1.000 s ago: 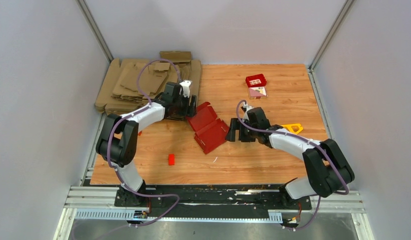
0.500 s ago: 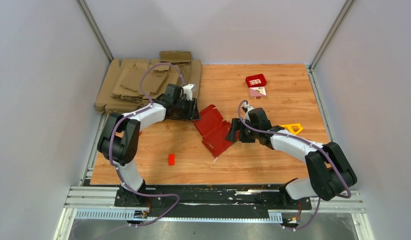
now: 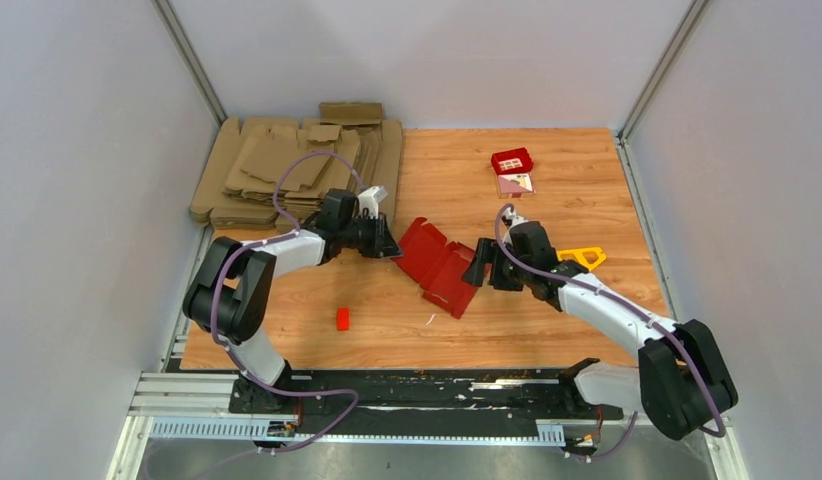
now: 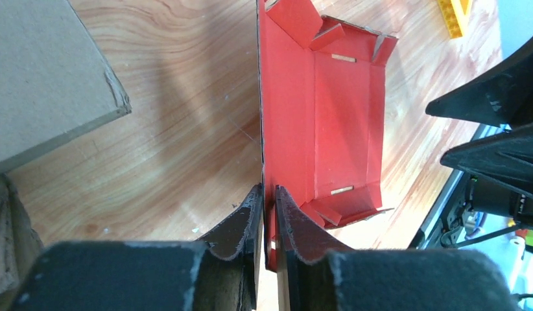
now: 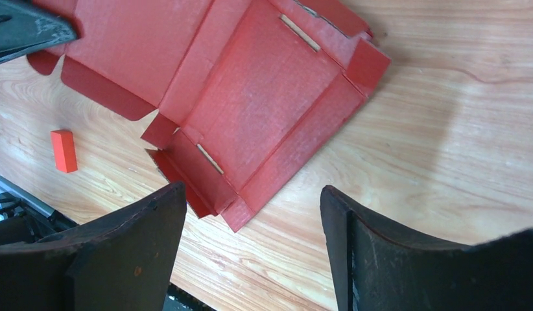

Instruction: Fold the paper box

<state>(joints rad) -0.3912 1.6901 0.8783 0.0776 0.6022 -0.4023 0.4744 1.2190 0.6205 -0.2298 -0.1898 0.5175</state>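
1. Shows the paper box [image 3: 439, 262] opened almost flat at mid-table between the two arms, long axis running from far-left to near-right.
2. Catches the left gripper [image 4: 268, 194] pinched nearly together on the thin edge of the box's left flap, with the card standing on edge between the fingers and the tray and side tabs stretching ahead and to the right.
3. Finds the right gripper [image 5: 251, 194] with jaws wide apart and holding nothing, just beside the box's near-right corner, the tray lying ahead and to its left; leaves contact there impossible to tell.
4. Puts the left arm on the card and the right merely close; suggests the coming fold turns on that held flap, with the free tray side facing the right gripper.
5. Against a second ago, finds the box slid right, nearer the front edge and lying lower. Finds the left fingers, then spread behind the flap, closed on it, and the right gripper backed slightly rightward, about as wide.
6. Leaves the brown cardboard sheets [image 3: 277, 165] and the small red block [image 3: 342, 319] where they were.
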